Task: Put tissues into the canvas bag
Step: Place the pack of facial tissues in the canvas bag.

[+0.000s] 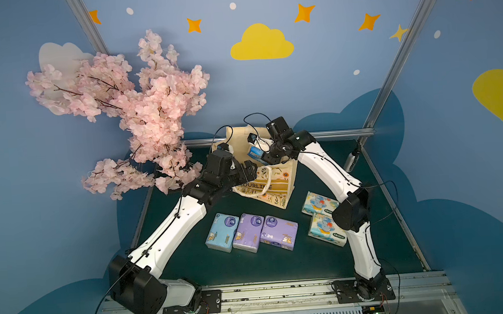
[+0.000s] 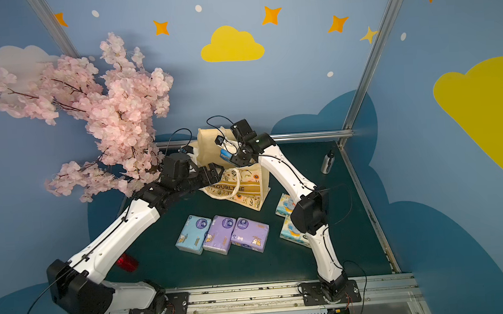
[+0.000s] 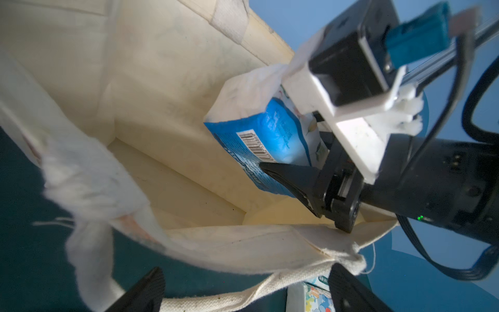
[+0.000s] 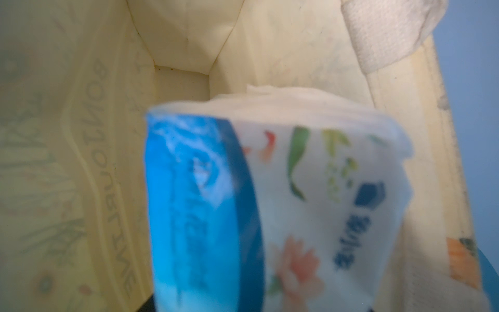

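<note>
The blue-and-white plastic-wrapped tissue pack (image 1: 254, 152) sits within the right tool (image 1: 265, 158), in the mouth of the cream canvas bag (image 1: 278, 184) at the far edge of the green desk (image 1: 252, 266). Whether it is clamped, I cannot tell. The left tool (image 1: 248, 170) is released, at the bag's rim.

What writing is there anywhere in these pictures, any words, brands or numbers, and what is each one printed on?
"OURLINE": mustard band on the canvas bag, in a top view; a handle crosses it and the leading letters are hidden.
Barcode digits on the blue-and-white pack: too small to read.
Dark characters on that pack, right wrist view: blurred.
Print on the five other packs: too small to read.
</note>
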Tool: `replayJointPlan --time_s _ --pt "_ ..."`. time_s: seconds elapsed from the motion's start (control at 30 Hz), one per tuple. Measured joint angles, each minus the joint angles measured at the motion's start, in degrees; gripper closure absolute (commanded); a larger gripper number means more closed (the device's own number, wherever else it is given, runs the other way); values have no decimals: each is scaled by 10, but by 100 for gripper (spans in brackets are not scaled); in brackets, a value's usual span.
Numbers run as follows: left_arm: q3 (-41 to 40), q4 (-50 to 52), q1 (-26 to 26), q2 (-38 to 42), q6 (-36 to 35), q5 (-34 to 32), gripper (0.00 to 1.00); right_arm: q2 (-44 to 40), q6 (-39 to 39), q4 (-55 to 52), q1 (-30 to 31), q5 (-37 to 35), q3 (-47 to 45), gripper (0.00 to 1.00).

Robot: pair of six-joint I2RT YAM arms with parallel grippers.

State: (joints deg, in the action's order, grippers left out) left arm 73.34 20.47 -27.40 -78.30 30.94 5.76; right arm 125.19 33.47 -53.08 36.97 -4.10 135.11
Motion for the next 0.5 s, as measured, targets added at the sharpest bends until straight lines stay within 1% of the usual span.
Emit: replayJointPlan --time_s 0.13,0.2,0.3,0.5 --pt "15 -2 8 -13 7 0 10 0 0 -10 0 -11 0 41" --pt "35 0 9 -29 8 3 12 0 0 -16 0 -15 0 38" --pt "53 0 9 -48 9 3 12 0 0 -25 0 -20 0 33" --pt "55 1 9 -51 9 2 12 0 -2 -38 1 -26 0 26"
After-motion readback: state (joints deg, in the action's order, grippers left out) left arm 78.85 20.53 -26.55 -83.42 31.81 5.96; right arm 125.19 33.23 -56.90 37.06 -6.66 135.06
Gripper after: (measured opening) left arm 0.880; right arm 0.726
